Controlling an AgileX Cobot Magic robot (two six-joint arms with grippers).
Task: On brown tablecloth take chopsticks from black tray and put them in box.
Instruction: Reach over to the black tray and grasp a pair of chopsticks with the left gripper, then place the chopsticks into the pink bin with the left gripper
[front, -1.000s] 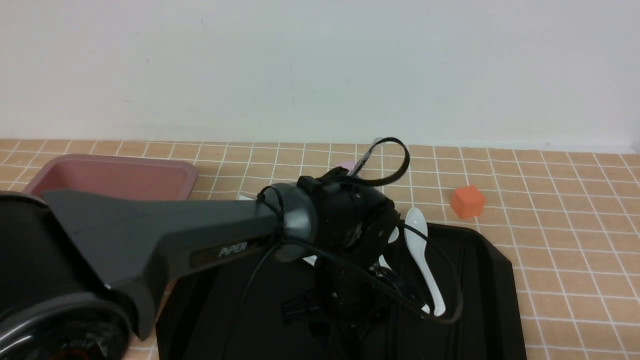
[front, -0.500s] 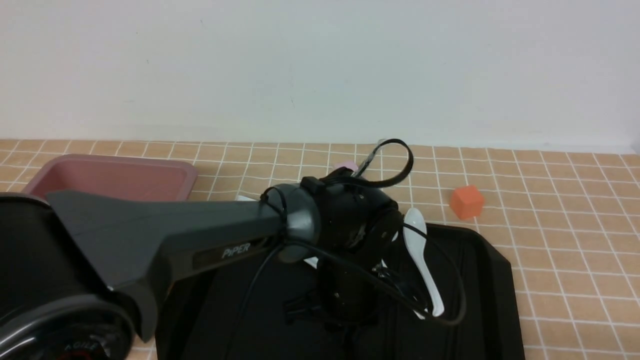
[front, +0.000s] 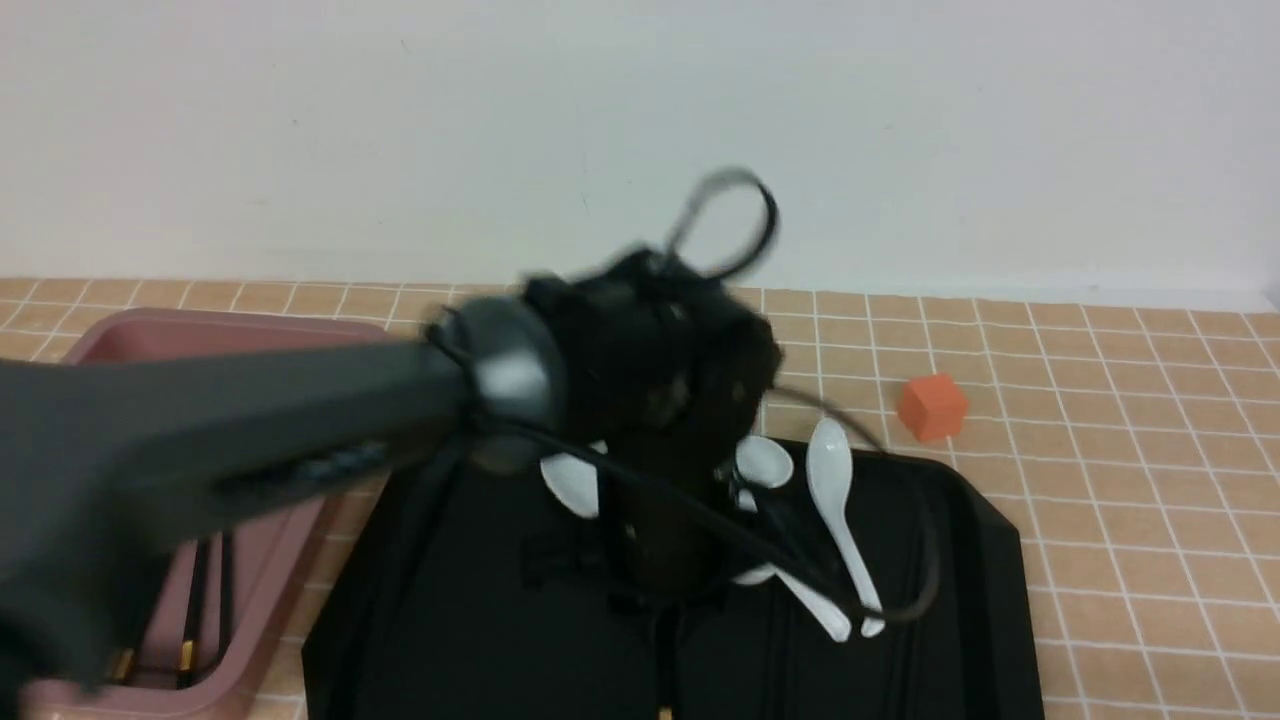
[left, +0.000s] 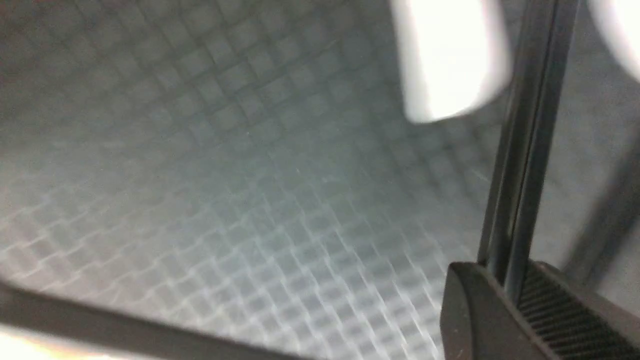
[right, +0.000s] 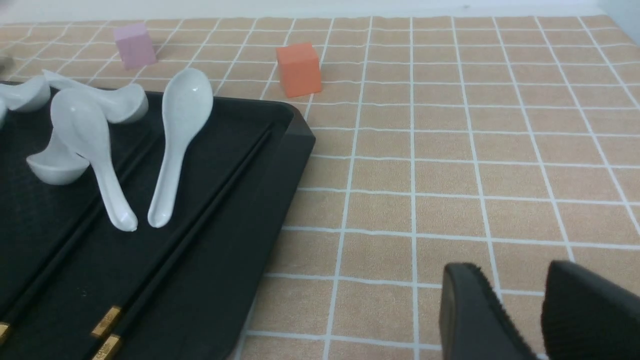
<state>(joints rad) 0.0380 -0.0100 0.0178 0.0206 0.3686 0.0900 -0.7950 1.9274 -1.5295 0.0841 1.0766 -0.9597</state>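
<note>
My left gripper (left: 510, 282) is shut on a pair of black chopsticks (left: 522, 150) and holds them just above the black tray's textured floor (left: 225, 200). In the front view the left gripper (front: 660, 590) hangs blurred over the middle of the black tray (front: 960, 560). Several more chopsticks (right: 200, 215) with gold bands lie in the tray (right: 280, 150). The pink box (front: 300, 540) stands to the tray's left on the brown tablecloth (front: 1120, 480), with chopsticks (front: 205, 590) inside. My right gripper (right: 522, 300) is open and empty over the cloth, right of the tray.
Several white spoons (front: 835, 500) lie at the back of the tray, also in the right wrist view (right: 175, 145). An orange cube (front: 932, 405) and a pink cube (right: 134, 46) sit on the cloth behind the tray. A wall stands behind the table.
My left arm has risen, lifting the chopsticks off the tray. The box's near end with chopsticks inside has come into view.
</note>
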